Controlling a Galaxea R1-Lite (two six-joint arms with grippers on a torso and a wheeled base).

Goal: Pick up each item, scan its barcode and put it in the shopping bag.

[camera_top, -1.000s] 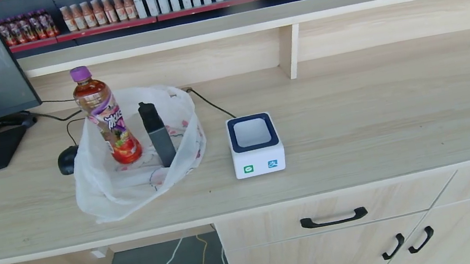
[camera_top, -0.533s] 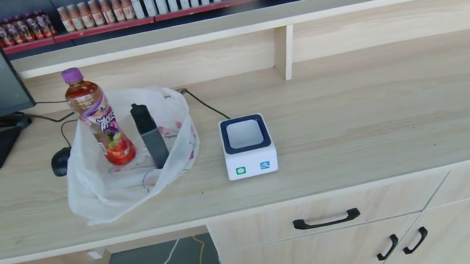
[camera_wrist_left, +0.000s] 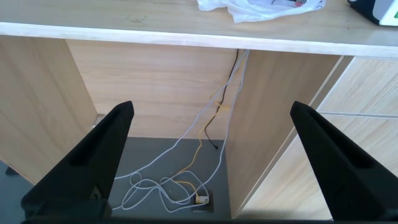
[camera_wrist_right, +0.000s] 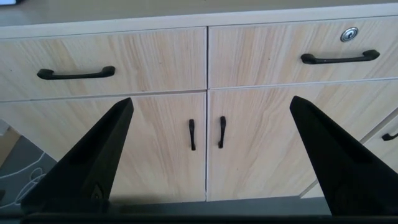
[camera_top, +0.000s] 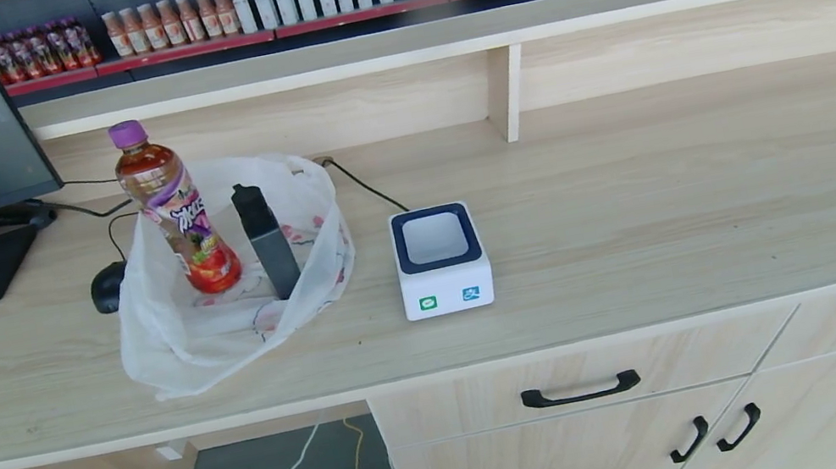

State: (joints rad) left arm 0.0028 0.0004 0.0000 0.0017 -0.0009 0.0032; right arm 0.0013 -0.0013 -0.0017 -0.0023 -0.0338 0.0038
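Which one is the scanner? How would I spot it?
Find the long wooden counter. Beside the white shopping bag holding a bottle, on its right, sits the scanner. It is the only small white cube, with a dark blue frame around its top window.

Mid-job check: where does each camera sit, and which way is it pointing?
Head view: on the head, looking forward and down at the counter with the shopping bag, bottle and scanner.
Left wrist view: low before the counter, facing the floor cables beneath it; the open left claw frames it.
Right wrist view: low, facing the drawers and cabinet doors; the open right claw frames it.
Shared: head and left wrist views both catch the shopping bag and cables; head and right wrist views, the drawers.
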